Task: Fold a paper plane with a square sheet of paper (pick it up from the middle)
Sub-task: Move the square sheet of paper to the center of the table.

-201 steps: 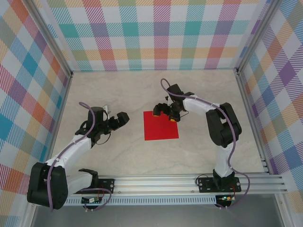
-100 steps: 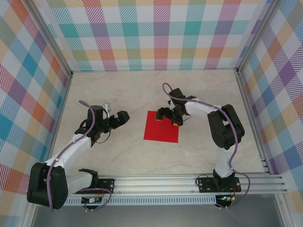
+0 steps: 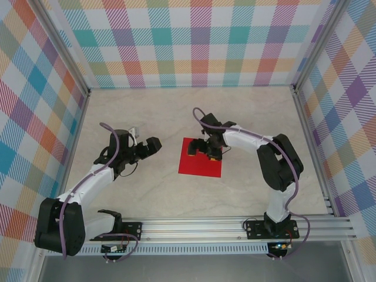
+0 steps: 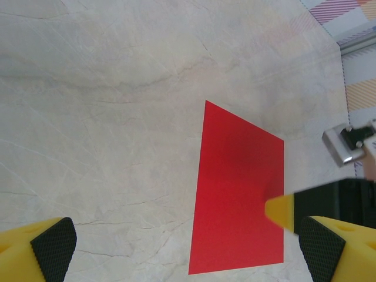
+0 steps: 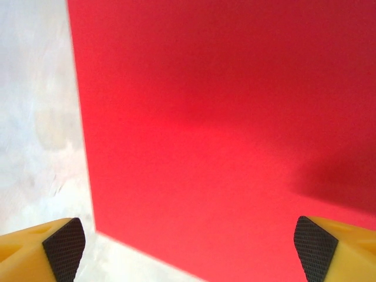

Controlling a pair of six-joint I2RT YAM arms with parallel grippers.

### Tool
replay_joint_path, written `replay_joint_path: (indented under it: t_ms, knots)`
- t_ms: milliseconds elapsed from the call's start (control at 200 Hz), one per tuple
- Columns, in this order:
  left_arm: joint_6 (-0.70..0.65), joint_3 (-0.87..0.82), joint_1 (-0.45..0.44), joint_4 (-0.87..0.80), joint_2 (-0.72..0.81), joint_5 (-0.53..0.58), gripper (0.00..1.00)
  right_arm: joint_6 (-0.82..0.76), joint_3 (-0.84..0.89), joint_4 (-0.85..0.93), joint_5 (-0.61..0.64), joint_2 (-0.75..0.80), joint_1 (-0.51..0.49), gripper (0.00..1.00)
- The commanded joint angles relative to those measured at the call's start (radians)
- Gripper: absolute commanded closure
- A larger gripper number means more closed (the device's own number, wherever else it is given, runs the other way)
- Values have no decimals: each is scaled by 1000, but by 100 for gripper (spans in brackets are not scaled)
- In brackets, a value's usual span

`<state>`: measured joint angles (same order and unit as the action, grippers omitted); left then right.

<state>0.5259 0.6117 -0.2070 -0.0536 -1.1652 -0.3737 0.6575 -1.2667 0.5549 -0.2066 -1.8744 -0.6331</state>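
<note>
Hovering low over far edge of flat red paper (image 3: 200,166), right tool (image 3: 202,151) spread wide; left tool (image 3: 154,145) open, apart, above tabletop (image 3: 147,117).

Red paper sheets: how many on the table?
1. The square sheet of paper lies flat on the table, under the right end effector and right of the left end effector. A stacked second sheet could be hidden.
</note>
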Motion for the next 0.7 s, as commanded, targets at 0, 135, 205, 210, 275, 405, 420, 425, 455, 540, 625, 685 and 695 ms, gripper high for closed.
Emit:
replay_joint_path:
  t_ms: [0, 135, 205, 210, 275, 405, 420, 425, 455, 540, 625, 685, 695]
  knots:
    - [-25, 22, -5, -14, -7, -1, 0, 65, 23, -105, -109, 18, -36, 6]
    - [-23, 22, -6, -15, -10, -2, 0, 61, 21, -96, -105, -26, -54, 6]
    - [-25, 23, -5, -21, -10, -4, 0, 47, 20, -55, -71, -39, -54, 6]
    - [-25, 23, -5, -21, -10, -5, 0, 45, 21, -52, -69, -40, -54, 6]
    - [-25, 21, -5, -23, -7, -4, 0, 14, 30, -24, -59, -49, -54, 6]
    - [-27, 20, -5, -22, -8, -8, 0, -55, 60, 23, -42, -47, -53, 6]
    - [-28, 21, -5, -22, -8, -8, 0, -63, 63, 30, -35, -45, -52, 6]
    - [-28, 22, -5, -22, -7, -8, 0, -65, 64, 33, -33, -44, -52, 6]
    - [-28, 22, -5, -23, -8, -11, 0, -81, 72, 45, -21, -40, -53, 6]
    - [-29, 24, -5, -20, -11, -17, 0, -129, 79, 82, 13, -32, -46, 6]
    - [-29, 24, -5, -15, -13, -27, 0, -182, 75, 115, 41, -28, -37, 6]
    - [-29, 28, -5, -18, -15, -32, 0, -213, 75, 121, 44, -26, -31, 7]
    - [-29, 28, -5, -17, -16, -33, 0, -220, 75, 121, 44, -26, -30, 6]
